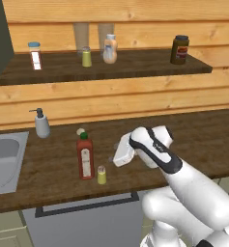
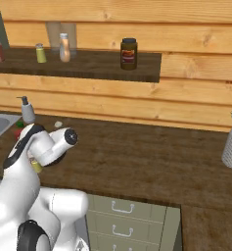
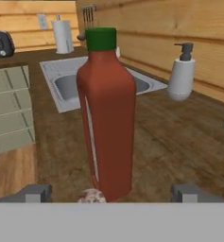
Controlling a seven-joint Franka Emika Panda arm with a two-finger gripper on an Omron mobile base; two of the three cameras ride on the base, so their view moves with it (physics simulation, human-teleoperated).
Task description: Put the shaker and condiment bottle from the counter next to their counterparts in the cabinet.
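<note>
While wide apart, fingers (image 3: 38, 193) facing condiment bottle (image 3: 106, 118).

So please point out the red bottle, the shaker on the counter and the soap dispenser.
red bottle (image 1: 85, 159), left base view, middle of its body.
shaker (image 1: 102, 175), left base view, its yellow-green body.
soap dispenser (image 1: 42, 126), left base view, its grey body.

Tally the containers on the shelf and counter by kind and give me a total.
Small yellow-green shakers: 2
Tall red green-capped bottle: 1
Red-and-white blue-lidded jar: 1
Peach white-capped bottle: 1
Squat dark-brown jar: 1
Grey pump soap dispenser: 1
Total: 7
</note>
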